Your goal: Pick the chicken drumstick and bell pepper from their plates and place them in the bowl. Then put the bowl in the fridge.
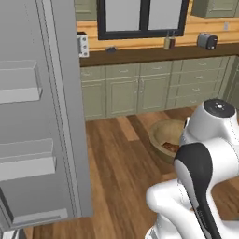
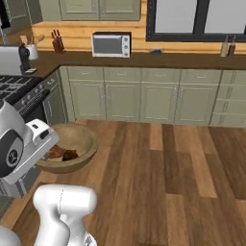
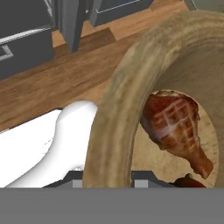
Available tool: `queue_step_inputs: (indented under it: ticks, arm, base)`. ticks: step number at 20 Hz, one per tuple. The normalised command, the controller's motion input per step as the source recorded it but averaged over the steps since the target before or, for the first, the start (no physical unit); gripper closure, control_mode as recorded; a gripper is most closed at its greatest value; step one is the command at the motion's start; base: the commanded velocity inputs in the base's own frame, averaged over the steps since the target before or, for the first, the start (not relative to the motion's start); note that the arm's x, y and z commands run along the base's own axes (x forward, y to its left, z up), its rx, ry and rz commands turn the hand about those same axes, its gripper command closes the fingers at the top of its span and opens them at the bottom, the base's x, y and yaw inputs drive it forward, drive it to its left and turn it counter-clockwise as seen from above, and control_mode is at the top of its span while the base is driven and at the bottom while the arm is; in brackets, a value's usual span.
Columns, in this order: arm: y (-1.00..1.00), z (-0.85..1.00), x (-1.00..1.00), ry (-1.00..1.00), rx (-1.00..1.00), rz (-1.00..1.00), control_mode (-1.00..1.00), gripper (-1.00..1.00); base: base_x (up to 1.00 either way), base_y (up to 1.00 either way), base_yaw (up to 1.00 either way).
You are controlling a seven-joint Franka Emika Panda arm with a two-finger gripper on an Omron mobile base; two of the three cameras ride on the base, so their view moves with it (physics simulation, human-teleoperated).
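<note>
The tan wooden bowl hangs above the wood floor, and my gripper is shut on its thick near rim. Inside it lies the chicken drumstick, with a sliver of the red bell pepper beside its thin end. From the base cameras the bowl sits just beyond my hand, with the food a dark patch inside. The fridge's grey door stands open on the left, its inner shelves showing. The plates are out of view.
Green cabinets under a dark counter run along the far wall, with a microwave and a toaster on top. A stove stands at the left of the right base view. Wood floor lies between.
</note>
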Motion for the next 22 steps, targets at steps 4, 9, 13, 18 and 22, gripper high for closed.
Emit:
queue_step_inputs:
  ticks: [4,9,13,18,22]
  arm:
    - [0.0,0.0,0.0,0.0,0.0,0.0,1.0,1.0]
    - [0.0,0.0,0.0,0.0,0.0,0.0,1.0,1.0]
    - [0.0,0.0,0.0,0.0,0.0,0.0,1.0,1.0]
    - [0.0,0.0,0.0,0.0,0.0,0.0,1.0,1.0]
    - [0.0,0.0,0.0,0.0,0.0,0.0,1.0,1.0]
  base:
    - [-0.15,0.03,0.3]
    - [0.0,0.1,0.45]
    - [-0.01,0.3,0.47]
    - [0.07,0.3,0.49]
    - [0.09,0.47,0.53]
